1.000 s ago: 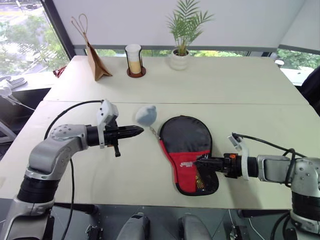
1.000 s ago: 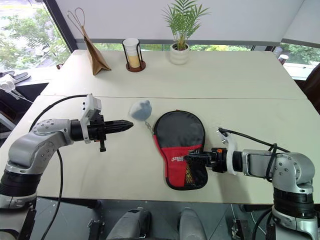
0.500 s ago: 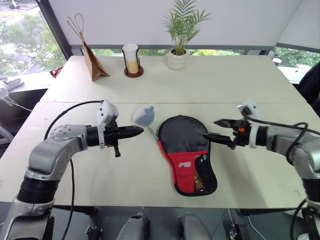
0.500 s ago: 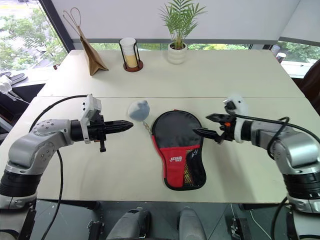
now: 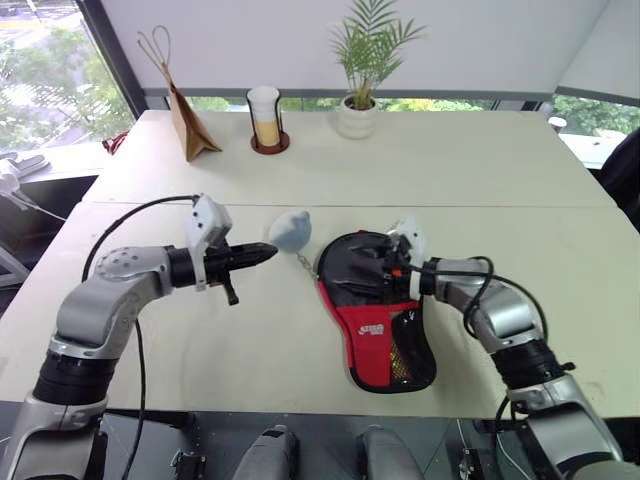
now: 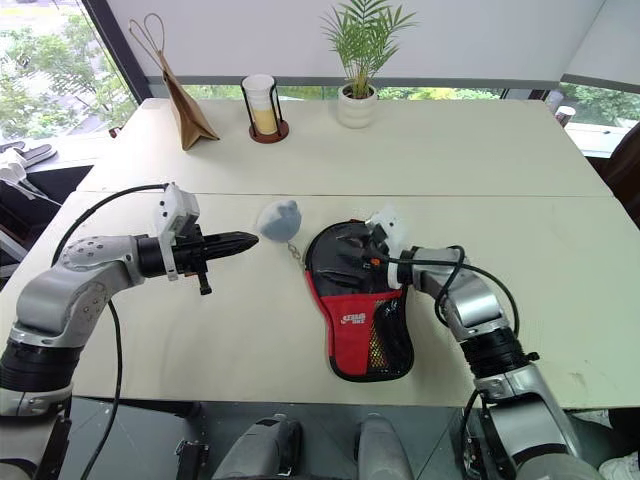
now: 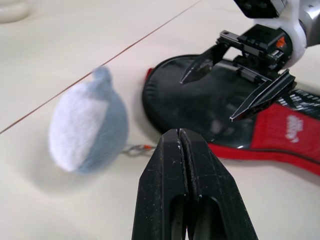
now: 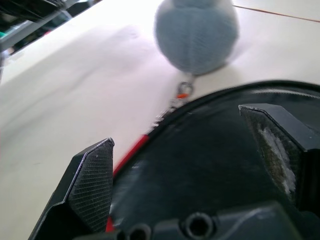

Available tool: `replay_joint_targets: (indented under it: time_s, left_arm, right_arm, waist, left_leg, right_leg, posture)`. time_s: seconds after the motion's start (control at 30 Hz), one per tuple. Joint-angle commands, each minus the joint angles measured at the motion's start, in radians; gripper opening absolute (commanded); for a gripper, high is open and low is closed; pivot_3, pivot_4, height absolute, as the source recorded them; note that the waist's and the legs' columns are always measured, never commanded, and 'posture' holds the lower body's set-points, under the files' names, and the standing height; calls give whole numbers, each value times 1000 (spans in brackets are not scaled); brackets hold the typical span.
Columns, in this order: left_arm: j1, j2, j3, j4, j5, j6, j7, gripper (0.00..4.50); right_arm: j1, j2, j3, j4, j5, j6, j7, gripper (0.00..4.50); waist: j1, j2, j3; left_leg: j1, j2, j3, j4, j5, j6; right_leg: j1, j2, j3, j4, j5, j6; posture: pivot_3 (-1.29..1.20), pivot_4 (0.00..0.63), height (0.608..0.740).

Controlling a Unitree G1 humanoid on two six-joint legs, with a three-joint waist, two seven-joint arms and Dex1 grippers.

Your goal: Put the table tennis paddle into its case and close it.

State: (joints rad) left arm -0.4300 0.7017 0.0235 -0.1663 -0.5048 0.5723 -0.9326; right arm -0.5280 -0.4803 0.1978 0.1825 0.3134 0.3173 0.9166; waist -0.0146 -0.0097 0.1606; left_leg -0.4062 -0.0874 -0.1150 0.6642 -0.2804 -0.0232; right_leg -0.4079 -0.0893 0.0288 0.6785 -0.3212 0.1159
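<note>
One second earlier my right gripper point(image 6: 368, 255) sat at the case's point(image 6: 352, 325) handle end; it had swung, jaws wide, over the round end. My left gripper point(image 6: 243, 240), shut and empty, pointed at the charm point(image 6: 279, 219) at the case's ten o'clock, so I judged zipping came next.

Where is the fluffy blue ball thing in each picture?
Left eye view: the plush charm lies on the table, between the left gripper and the case.
Right eye view: same spot, left of the case.
Left wrist view: beyond the shut fingers.
Right wrist view: past the open right gripper.
Shared landmark: the case's round black end.
</note>
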Motion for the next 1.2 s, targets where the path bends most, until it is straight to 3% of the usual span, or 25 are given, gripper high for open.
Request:
replay_joint_targets:
  time_s: [0.03, 0.17, 0.4, 0.6, 0.7, 0.93, 1.2]
  left_arm:
    - [-1, 11, 18, 8, 33, -50, 3, 0]
    - [-24, 20, -7, 54, 98, -118, -12, 0]
    - [-163, -11, -85, 296, 239, -296, -53, 0]
    - [-281, -53, -75, 473, 212, -275, -140, 0]
    - [-345, -59, -82, 570, 220, -271, -200, 877]
    - [-446, -74, -113, 732, 301, -391, -267, 4411]
    - [-516, -180, -166, 945, 417, -558, -205, 4463]
  right_arm:
    - [-19, 18, -2, 67, -55, -87, 4, 4459]
    - [-15, 14, 20, 139, -116, -130, 20, 4459]
    - [-26, 9, 37, 199, -177, -132, 39, 4459]
    - [-40, 17, 49, 226, -199, -141, 41, 4459]
    - [-42, 20, 53, 231, -204, -141, 42, 4500]
    - [-35, 30, 64, 226, -214, -142, 37, 4500]
    - [-30, 38, 63, 221, -221, -139, 27, 4500]
  waist:
    - [0, 0, 0]
    - [-5, 0, 0]
    - [0, 0, 0]
    - [-5, 0, -1]
    - [-6, 0, -1]
    - [-8, 0, -1]
    - [-7, -1, -2]
  left_leg:
    - [0, 0, 0, 0, 0, 0]
    - [0, 0, 0, 0, 0, 0]
    - [2, 0, -1, 1, 1, -1]
    - [3, 0, -1, 1, 1, -1]
    - [3, 0, -1, 1, 1, -1]
    - [3, 0, -1, 1, 1, -1]
    - [4, 0, -1, 2, 1, -1]
  right_leg:
    - [0, 0, 0, 0, 0, 0]
    - [0, 0, 0, 0, 0, 0]
    - [3, 1, -1, 0, 0, 0]
    - [3, 2, -2, 2, 0, 0]
    - [3, 2, -2, 2, 0, 0]
    - [3, 1, -3, 3, 0, 0]
    - [3, 2, -3, 4, 0, 0]
  posture:
    - [0, 150, 740]
    - [0, 150, 740]
    - [0, 150, 740]
    - [0, 150, 740]
    - [0, 150, 740]
    - [0, 150, 740]
    - [0, 150, 740]
